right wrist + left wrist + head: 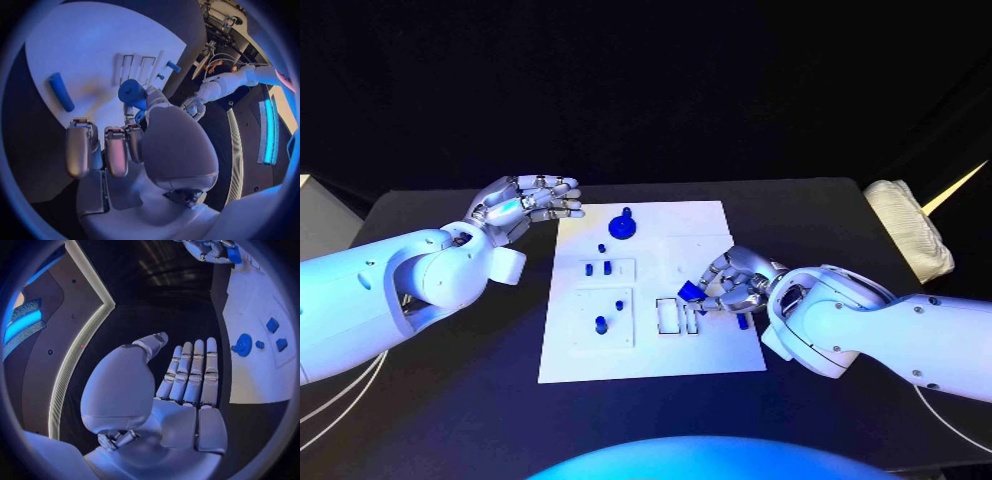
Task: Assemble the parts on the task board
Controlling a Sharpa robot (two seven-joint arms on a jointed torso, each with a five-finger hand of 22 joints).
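Task board (711, 350), a white plate, sits mid-counter (459, 400) with blue parts on it: round knobbed disc (622, 226) near its far edge, two short pegs (597, 268) in a recessed square on its left side, two pegs (602, 324) in the square below that. Right hand (730, 283) is over the board's right side, just above the twin rectangular slots (678, 317), fingers (117, 150) closed around a chunky blue part (689, 291); right wrist view shows that part (132, 92) pinched at the fingertips, slots right beyond it, a loose blue cylinder (60, 91) lying on the board off to one side. Left hand (524, 203) hovers off the board's far-left corner, holding nothing; fingers (190, 372) straight and side by side per left wrist view, a bit curled in the head view. My read: insertion step, part not seated yet. Risks: grip is a fingertip pinch only, so the part could rotate or slip on contact; skewed entry would jam it on the slot rim; nothing is bracing the board, so a hard push could shove it across the counter. Can't tell the part's orientation relative to the slot.
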